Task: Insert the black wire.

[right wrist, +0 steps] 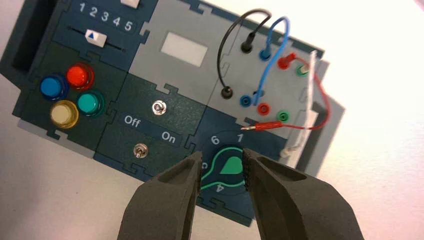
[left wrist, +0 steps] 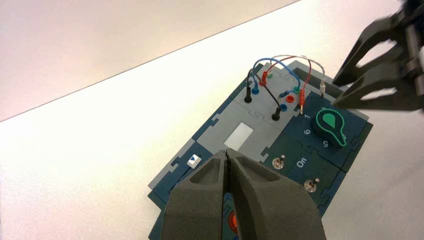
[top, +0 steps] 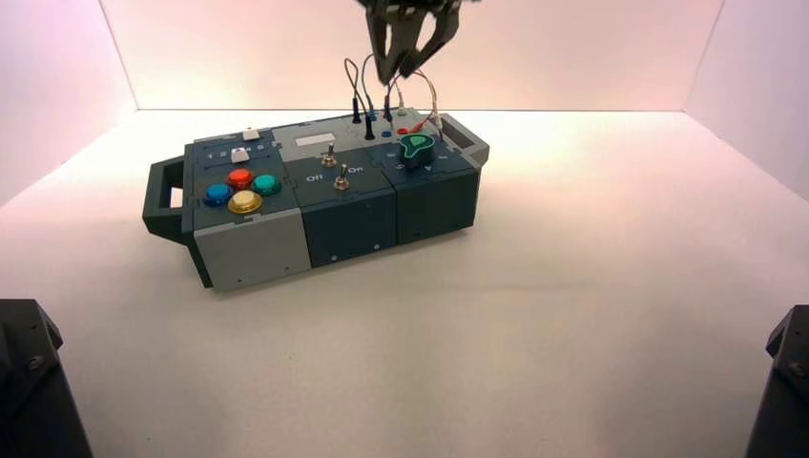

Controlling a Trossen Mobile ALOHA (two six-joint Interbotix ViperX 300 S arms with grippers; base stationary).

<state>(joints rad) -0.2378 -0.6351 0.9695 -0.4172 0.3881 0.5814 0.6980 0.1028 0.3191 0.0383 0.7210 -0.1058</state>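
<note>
1. The counter (top: 410, 353) spread across the frame.
2. The box (top: 348, 224) sat turned, left of centre in the upper half.
3. The right pincer (top: 412, 72) was open and held nothing, above the wired end of the box at the top centre of the high view.
4. The left pincer (left wrist: 226, 165) was closed on nothing; the left wrist view showed it in front of part of the box.
5. The green-rimmed rotary knob (top: 417, 150) was near the box's right end.
6. The black wire (right wrist: 221, 47) arched over the grey panel, upper centre of the high view, both plugs standing in black sockets.
7. The red wire's loose plug (right wrist: 269, 125) lay near the knob; its other plug (right wrist: 286, 61) sat in a red socket.
</note>
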